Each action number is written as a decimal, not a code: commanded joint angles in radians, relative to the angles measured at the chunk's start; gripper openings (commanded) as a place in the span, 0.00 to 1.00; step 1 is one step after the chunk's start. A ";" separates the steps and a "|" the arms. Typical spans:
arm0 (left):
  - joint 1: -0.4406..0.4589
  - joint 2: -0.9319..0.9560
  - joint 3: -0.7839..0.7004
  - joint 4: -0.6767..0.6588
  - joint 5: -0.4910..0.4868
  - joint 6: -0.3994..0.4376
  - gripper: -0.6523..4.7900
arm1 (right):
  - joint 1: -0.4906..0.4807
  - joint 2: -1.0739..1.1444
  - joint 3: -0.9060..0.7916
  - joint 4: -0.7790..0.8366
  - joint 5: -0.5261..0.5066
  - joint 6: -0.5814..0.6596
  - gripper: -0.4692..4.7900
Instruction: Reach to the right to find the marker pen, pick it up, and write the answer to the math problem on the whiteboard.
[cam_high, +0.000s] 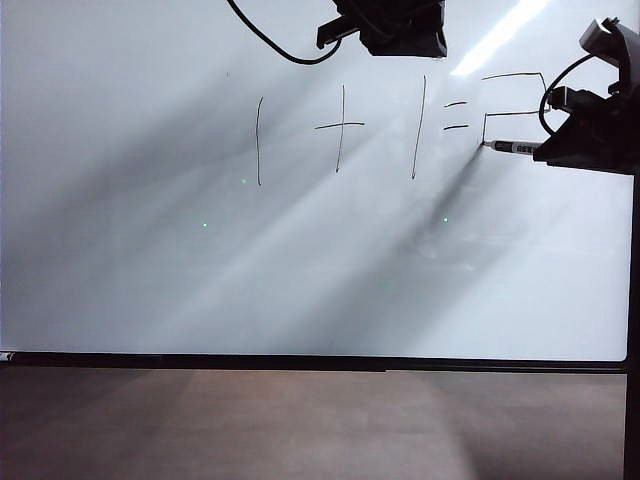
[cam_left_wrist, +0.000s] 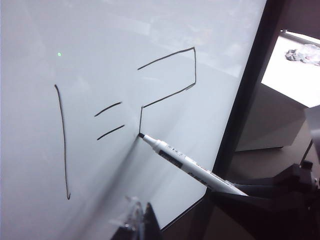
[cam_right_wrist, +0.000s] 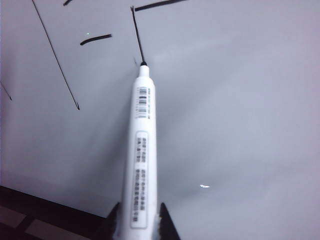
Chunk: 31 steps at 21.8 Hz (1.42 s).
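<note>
Gripping the pen (cam_right_wrist: 141, 150) in our right tool (cam_right_wrist: 139, 220), we press its tip to the whiteboard (cam_high: 300, 280) at the unfinished 2 (cam_left_wrist: 167, 82), right of the problem (cam_high: 350, 130). Our left tool (cam_left_wrist: 137, 220) hovers beside the board; it is shut and empty.

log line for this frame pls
right pincer: shut on marker pen | tip on whiteboard | answer 2: bottom stroke missing | left pincer: idle
</note>
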 joint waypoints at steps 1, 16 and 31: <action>-0.002 -0.004 0.000 0.009 0.002 0.003 0.11 | 0.000 0.007 0.003 -0.008 0.062 -0.002 0.08; -0.002 -0.004 0.000 0.005 0.002 0.003 0.11 | 0.000 0.032 -0.002 -0.023 0.066 -0.002 0.08; -0.002 -0.004 0.000 0.005 0.002 0.003 0.11 | -0.017 0.031 -0.003 -0.026 0.080 -0.002 0.08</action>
